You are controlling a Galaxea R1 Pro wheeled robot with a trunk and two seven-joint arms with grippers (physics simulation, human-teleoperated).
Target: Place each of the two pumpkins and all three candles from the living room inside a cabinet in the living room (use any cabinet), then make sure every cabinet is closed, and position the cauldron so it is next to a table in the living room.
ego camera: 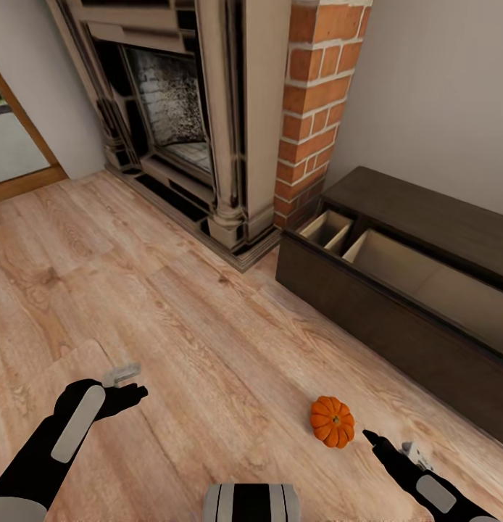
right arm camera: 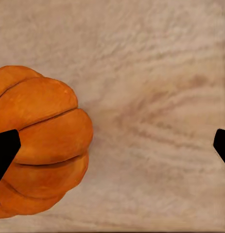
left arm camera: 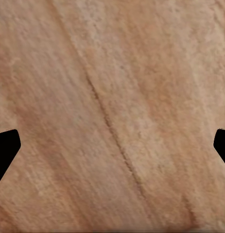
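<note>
Pale wood floor (ego camera: 208, 326) stretches out ahead of me, running up to a fireplace (ego camera: 179, 116) with a stone surround and a red brick column (ego camera: 317, 109) beside it. To the right of the bricks, against the wall, I see the cabinet (ego camera: 396, 312), long, low and dark brown, with its drawer pulled out so that the pale beige compartments inside lie open to view.

One pumpkin (ego camera: 332, 421) sits on the floor in front of the cabinet, well short of it, small, orange and ribbed. My right hand (ego camera: 372, 438) hovers just beside it, on its right and slightly nearer to me, the dark fingertip pointing toward it without touching. In the right wrist view the pumpkin (right arm camera: 37, 143) lies off to one side, next to one fingertip (right arm camera: 5, 150), while the other fingertip (right arm camera: 221, 145) stands at the far edge; the fingers are spread wide with nothing between them but bare floor.

My left hand (ego camera: 132, 395) hangs over the floor at the left, well apart from the pumpkin. The left wrist view shows its two fingertips (left arm camera: 5, 150) at opposite edges, spread wide, with plain wood grain (left arm camera: 112, 116) between them and nothing gripped.

At the far left a wooden door frame (ego camera: 23, 145) meets the floor.
</note>
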